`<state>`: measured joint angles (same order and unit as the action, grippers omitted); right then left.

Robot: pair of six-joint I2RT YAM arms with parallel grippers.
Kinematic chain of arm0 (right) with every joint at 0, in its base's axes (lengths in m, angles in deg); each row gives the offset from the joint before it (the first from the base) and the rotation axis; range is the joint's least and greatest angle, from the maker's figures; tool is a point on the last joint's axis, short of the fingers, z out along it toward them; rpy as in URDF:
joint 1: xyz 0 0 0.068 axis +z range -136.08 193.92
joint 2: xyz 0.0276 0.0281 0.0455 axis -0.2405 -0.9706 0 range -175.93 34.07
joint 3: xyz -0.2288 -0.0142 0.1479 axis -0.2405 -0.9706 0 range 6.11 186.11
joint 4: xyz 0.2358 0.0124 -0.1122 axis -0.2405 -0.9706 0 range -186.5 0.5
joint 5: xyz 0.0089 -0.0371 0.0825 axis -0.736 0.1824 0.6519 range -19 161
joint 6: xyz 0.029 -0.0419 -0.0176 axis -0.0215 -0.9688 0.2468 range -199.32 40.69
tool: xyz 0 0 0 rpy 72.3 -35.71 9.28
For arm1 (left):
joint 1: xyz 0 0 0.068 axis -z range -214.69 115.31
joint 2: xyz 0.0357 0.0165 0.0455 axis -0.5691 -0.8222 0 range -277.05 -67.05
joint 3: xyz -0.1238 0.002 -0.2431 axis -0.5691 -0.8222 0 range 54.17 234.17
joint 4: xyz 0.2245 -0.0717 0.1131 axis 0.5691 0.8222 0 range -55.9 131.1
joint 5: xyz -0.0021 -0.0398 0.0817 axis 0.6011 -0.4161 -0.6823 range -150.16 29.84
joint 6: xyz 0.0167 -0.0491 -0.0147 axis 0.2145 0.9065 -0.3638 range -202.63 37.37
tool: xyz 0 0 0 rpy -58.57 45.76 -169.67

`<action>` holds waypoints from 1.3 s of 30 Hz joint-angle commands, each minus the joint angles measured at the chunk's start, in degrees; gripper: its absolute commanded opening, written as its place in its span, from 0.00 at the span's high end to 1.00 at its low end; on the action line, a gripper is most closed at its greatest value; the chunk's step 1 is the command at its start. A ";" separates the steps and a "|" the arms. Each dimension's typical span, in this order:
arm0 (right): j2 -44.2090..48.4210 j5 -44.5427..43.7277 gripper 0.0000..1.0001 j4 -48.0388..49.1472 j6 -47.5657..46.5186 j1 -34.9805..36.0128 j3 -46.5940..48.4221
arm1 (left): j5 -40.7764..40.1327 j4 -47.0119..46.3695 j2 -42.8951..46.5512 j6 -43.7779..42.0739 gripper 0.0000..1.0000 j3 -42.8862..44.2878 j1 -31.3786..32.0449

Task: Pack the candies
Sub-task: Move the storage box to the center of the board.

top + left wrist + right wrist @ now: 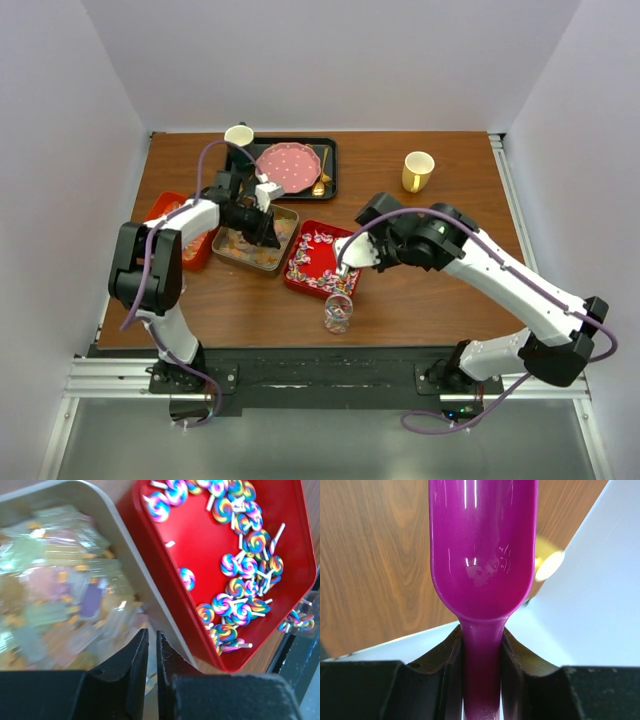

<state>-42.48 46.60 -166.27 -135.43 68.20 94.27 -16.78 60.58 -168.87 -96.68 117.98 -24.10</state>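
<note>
The left claw (151, 639) has its 2 jaws drawn narrow, with only a thin slit between them; whether anything is pinched there I cannot tell. Ahead of it and to its left lie blurred pastel candies (55, 595) in a grey tray (127, 555). To its right, a red tray (195, 550) holds swirled candies (240, 605). The right claw (481, 642) is clamped on the stem of a purple scoop (482, 545), whose bowl stands out ahead of the jaws. Just on the near side of that claw, a clear cup (338, 313) holds more swirled candies.
</note>
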 commanded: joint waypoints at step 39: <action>-8.69 14.81 1.00 10.15 -0.40 -19.65 -1.53 | 24.02 -3.09 5.49 9.11 1.00 8.71 10.60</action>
<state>-47.64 56.17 -159.78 -134.89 48.46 86.01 -4.28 63.48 -170.29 -90.51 131.16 -9.98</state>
